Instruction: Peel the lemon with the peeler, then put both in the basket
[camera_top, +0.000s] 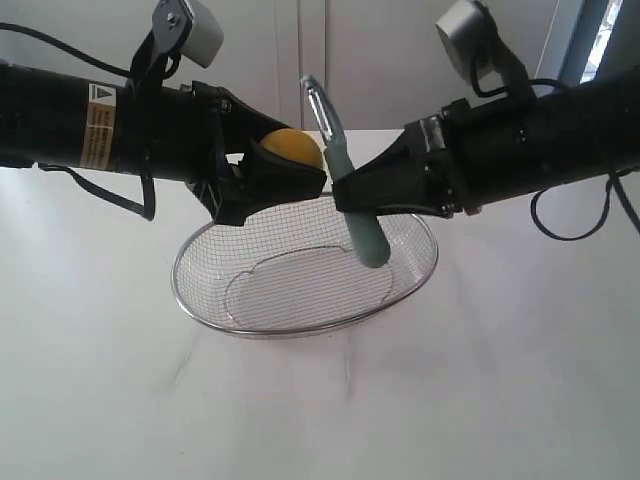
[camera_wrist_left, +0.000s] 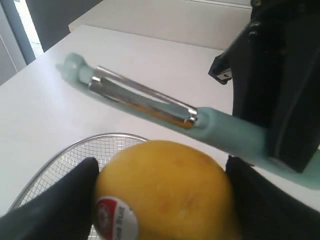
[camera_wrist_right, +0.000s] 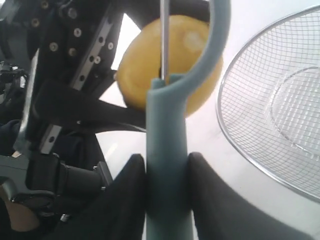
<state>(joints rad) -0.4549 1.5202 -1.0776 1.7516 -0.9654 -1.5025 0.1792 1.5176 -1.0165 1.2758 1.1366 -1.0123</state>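
The basket (camera_top: 300, 333) sits on the white tabletop (camera_top: 320, 420). Above its far rim, the left arm's fingers (camera_top: 285, 182) clamp the lemon (camera_top: 292, 148), while the right arm's fingers (camera_top: 380, 190) grip the peeler (camera_top: 366, 243) by its teal handle, blade head raised just beside the lemon.

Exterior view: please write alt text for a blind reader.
Two black robot arms meet above a wire basket on a white table: the left gripper holds a yellow lemon, the right gripper a teal peeler beside it.
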